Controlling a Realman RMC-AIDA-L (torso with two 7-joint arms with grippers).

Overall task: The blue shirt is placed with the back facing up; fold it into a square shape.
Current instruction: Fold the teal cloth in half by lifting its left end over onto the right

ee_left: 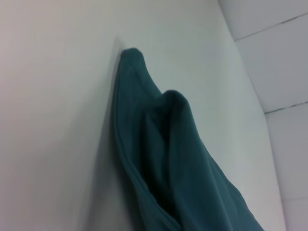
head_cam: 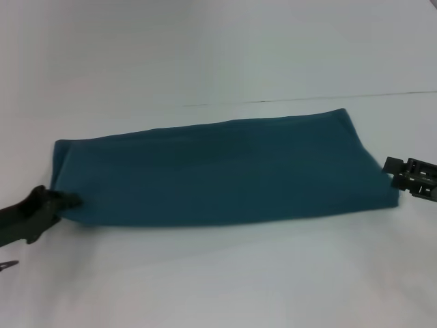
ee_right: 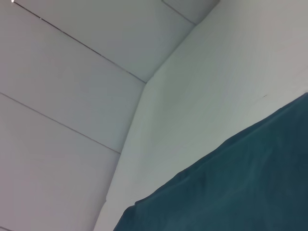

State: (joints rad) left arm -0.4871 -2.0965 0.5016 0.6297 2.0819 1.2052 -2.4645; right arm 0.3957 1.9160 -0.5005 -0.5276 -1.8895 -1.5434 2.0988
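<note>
One blue shirt [head_cam: 225, 171] lies as a long folded band across the middle of the white worktop [head_cam: 218, 273], its plain side up. Two grippers work it: the left gripper [head_cam: 65, 200] sits at the band's left end, jaws apparently clenched on that near corner, though the fabric hides the tips; the right gripper [head_cam: 395, 179] is at the right end, touching the edge, and whether its jaws are clamped I cannot tell. The risk: one end slipping free as the ends are brought together, leaving a skewed, bunched fold, not a square.
</note>
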